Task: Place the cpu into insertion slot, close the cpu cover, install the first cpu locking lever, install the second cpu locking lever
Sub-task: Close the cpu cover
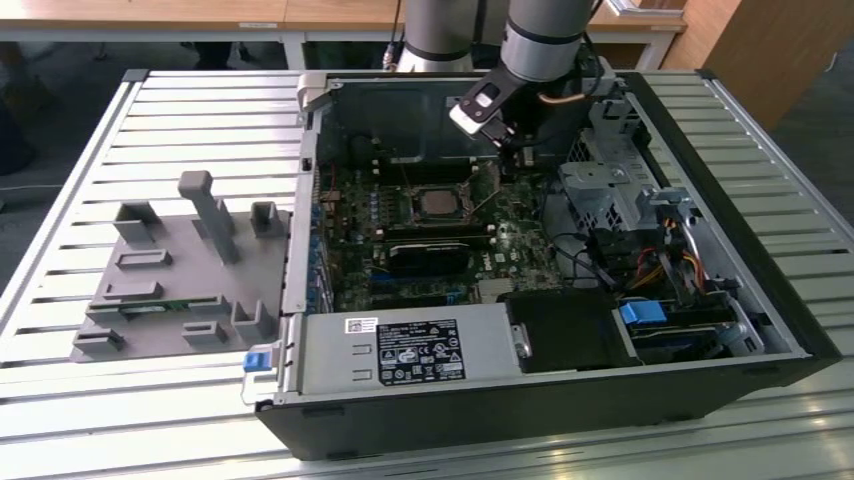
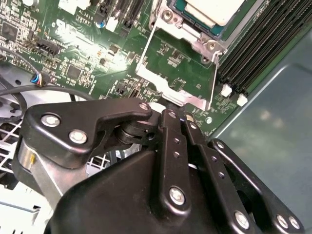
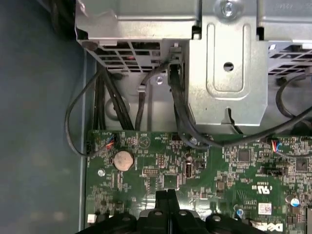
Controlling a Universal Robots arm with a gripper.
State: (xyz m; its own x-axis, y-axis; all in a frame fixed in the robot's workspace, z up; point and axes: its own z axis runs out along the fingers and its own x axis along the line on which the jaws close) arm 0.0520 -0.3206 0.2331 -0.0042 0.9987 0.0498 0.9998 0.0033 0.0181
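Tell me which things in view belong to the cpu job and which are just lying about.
Belonging to the job:
cpu, lying in the insertion slot
cpu cover, swung open
gripper, by the cpu cover's edge

Just lying about:
grey fixture tray
power supply
coin battery
drive cage

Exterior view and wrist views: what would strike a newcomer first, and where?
The open computer case lies on the slatted table, its green motherboard exposed. The arm reaches into its far end. In the second wrist view the black pincer sits by the open cpu cover.
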